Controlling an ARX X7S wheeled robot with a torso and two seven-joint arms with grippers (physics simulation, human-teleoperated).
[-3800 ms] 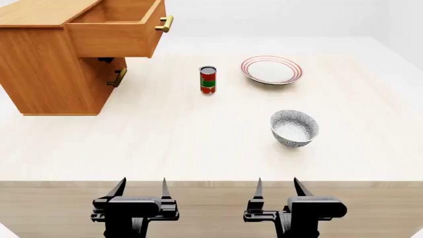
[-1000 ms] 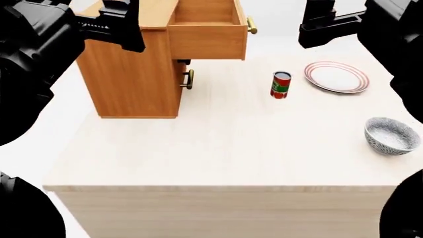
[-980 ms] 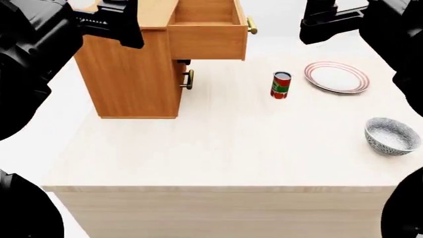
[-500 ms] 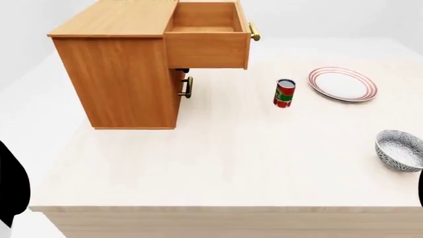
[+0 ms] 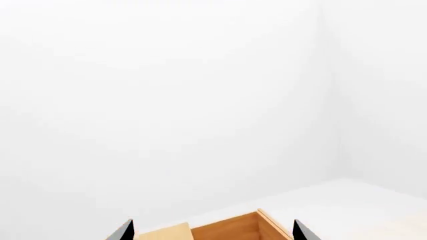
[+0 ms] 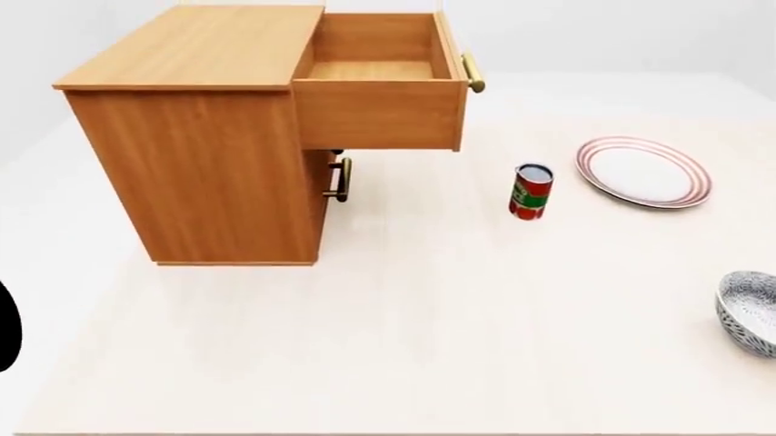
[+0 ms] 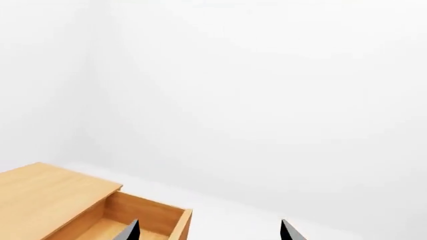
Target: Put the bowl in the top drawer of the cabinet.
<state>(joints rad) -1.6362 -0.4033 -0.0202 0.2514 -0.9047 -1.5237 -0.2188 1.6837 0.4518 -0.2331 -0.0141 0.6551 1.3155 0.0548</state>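
Observation:
The patterned bowl (image 6: 751, 311) sits on the table at the head view's right edge, partly cut off. The orange-brown cabinet (image 6: 200, 163) stands at the left, and its top drawer (image 6: 378, 111) is pulled out and empty. Neither gripper appears in the head view. In the left wrist view, my left gripper (image 5: 211, 233) is open, held high, with only the tips showing over a corner of the top drawer (image 5: 233, 229). My right gripper (image 7: 210, 231) is also open and empty, above the cabinet (image 7: 47, 195) and the top drawer (image 7: 143, 216). Both are far from the bowl.
A red and green can (image 6: 530, 191) stands mid-table to the right of the cabinet. A flat white plate with red rings (image 6: 644, 172) lies behind it. The lower drawer's brass handle (image 6: 343, 179) sticks out under the open drawer. A black arm part (image 6: 6, 327) shows at the left edge.
Both arms have almost left the head view. The view has moved in and left, so the cabinet looks larger and the bowl has slid to the right edge.

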